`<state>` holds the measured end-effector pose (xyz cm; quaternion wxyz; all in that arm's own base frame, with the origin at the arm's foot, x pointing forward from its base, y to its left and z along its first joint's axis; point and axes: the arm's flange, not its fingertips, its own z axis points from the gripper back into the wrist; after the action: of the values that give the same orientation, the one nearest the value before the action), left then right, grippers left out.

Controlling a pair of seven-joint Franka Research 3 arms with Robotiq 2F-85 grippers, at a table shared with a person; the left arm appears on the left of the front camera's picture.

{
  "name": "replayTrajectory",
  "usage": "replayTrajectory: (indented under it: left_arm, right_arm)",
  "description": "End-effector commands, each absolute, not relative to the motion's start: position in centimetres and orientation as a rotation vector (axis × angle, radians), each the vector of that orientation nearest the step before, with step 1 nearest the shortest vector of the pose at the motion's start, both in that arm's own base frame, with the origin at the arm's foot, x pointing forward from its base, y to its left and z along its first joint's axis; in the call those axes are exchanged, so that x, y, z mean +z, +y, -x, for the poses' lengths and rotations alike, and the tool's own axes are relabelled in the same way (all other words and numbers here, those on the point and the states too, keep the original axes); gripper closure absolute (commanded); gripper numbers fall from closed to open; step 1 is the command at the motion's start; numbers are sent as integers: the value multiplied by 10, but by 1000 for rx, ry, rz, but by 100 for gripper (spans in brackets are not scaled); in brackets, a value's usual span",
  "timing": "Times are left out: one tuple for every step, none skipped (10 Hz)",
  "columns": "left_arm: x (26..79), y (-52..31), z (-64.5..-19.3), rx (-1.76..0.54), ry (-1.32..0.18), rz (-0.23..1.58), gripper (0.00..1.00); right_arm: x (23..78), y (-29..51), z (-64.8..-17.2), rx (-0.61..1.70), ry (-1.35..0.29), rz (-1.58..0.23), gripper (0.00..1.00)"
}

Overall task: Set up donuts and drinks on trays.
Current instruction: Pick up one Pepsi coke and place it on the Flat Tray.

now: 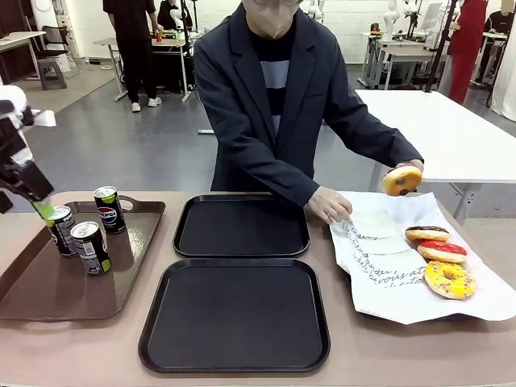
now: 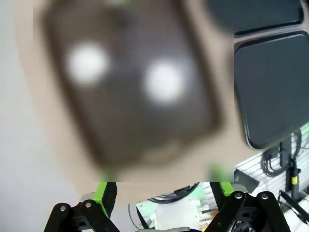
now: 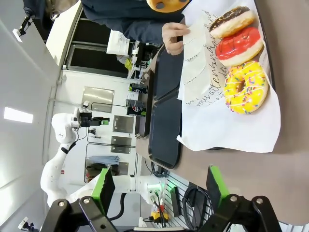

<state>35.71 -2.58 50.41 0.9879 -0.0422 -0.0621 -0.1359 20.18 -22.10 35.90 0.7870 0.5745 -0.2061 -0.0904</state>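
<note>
Three drink cans (image 1: 90, 246) stand upright on a brown tray (image 1: 48, 298) to the left of the near black tray (image 1: 235, 314), two of them close together and the third a little farther back. The left fingers (image 1: 44, 211) hang just above the leftmost can, a green pad close to its silver top; I cannot tell from the front whether it touches. In the left wrist view these fingers (image 2: 104, 193) are spread wide with nothing between them, and two spots of glare show as pale blurs farther on, over the brown tray (image 2: 120, 121). Beyond the near black tray lies the far black tray (image 1: 242, 226), their rims just beside each other on the surface (image 1: 81, 355). To the right of the near black tray a white paper (image 1: 387, 266) carries three donuts in a row: a chocolate donut (image 1: 427, 234), a red donut (image 1: 442, 251) and a yellow donut (image 1: 449, 280). A person lifts a fourth donut (image 1: 401, 181) in one hand (image 1: 414, 165) above the paper while the other hand (image 1: 329, 205) presses the paper's edge. The right fingers (image 3: 104, 188) stand apart and hold nothing, the three donuts well beyond their tips.
</note>
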Motion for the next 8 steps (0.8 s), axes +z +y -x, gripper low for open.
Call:
replayTrajectory:
  left_arm:
    - [482,-44,-372,-174,-188,62,0]
    - [470,-54,-376,-162,-222,41,0]
    - [459,-63,-382,-132,-262,32,0]
    - [448,-70,-389,-123,-261,37,0]
    - [439,-76,-395,-121,-260,34,0]
    - [430,-81,-402,-113,-260,27,0]
    - [424,-83,-408,-105,-249,26,0]
    - [420,-83,-412,-94,-244,10,0]
  right_arm:
    - [359,-222,-201,-185,-460,-1244,0]
    - [359,-222,-201,-185,-460,-1244,0]
    - [359,-222,-201,-185,-460,-1244,0]
    - [359,-222,-201,-185,-460,-1244,0]
    - [359,-222,-201,-185,-460,-1244,0]
    - [359,-222,-201,-185,-460,-1244,0]
    - [359,-222,-201,-185,-460,-1244,0]
    - [359,-222,-201,-185,-460,-1244,0]
